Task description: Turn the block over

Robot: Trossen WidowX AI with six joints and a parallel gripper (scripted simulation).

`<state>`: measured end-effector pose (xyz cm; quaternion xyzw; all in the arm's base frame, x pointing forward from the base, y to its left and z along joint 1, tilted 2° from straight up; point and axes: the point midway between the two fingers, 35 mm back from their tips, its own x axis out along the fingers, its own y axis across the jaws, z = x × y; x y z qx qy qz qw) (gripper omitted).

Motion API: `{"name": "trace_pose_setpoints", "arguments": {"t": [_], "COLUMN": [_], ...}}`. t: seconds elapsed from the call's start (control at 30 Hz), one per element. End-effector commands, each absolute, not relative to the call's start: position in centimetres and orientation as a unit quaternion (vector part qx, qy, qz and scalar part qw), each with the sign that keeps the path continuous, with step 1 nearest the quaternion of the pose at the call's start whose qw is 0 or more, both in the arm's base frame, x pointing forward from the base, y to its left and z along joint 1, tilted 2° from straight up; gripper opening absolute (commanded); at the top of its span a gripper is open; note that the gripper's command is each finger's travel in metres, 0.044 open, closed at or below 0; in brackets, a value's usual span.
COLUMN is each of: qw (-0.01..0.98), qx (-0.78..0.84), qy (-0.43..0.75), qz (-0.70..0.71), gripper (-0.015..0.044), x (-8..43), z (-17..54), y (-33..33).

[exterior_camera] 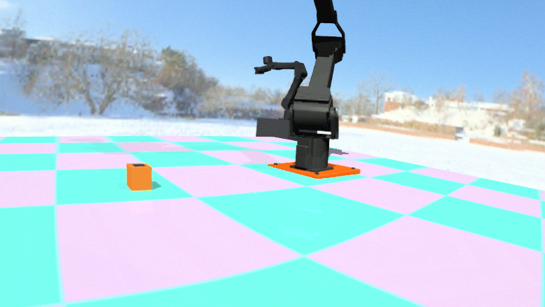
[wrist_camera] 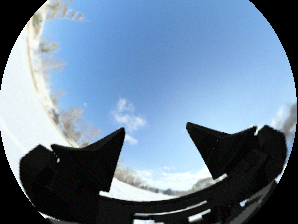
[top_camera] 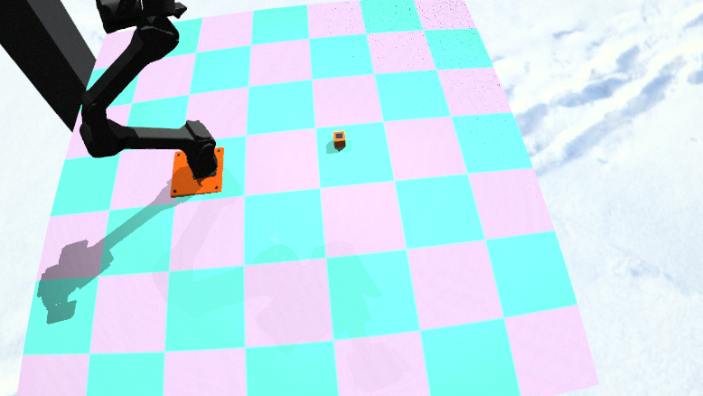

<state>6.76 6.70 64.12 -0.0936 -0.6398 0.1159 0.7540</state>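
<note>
The little orange block sits on the checkered bench, just above the middle of the frame in the top view and at the left in the exterior view. Its dark mark is on the top side, so it has not been turned over yet. The robot's hand is spread wide with nothing in it, and the wrist view shows mostly sky past its fingers.

I think the block is light and stiff, and it won't squash. Its flat sides look smooth, so it might slip or spin if pinched near one edge. The best place to grab is two sides across from each other, about halfway up, keeping off the mark. Then it should be lifted a bit, rolled right over and put down softly, because a drop could make it tumble onto the wrong side
</note>
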Motion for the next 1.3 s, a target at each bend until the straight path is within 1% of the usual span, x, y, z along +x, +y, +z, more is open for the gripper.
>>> {"name": "trace_pose_setpoints", "arguments": {"t": [0.0,0.13,0.33,0.53,0.7,0.87,1.0,1.13,1.27], "qw": [0.805,0.85,0.919,0.965,0.982,0.975,0.949,0.904,0.833], "qx": [-0.102,-0.108,-0.111,-0.101,-0.084,-0.063,-0.044,-0.023,0.0], "qy": [-0.57,-0.491,-0.333,-0.159,-0.003,0.158,0.293,0.421,0.553], "qz": [0.132,0.154,0.179,0.184,0.171,0.144,0.111,0.072,0.022], "gripper": [0.044,0.044,0.044,0.044,0.044,0.044,0.044,0.044,0.044], "x": [12.1,17.1,25.7,33.0,37.5,40.3,41.1,40.4,38.3], "z": [63.2,61.6,56.9,50.1,43.3,35.8,29.6,23.9,18.6], "y": [8.3,9.8,11.6,12.1,11.4,9.9,8.1,6.2,3.8]}}
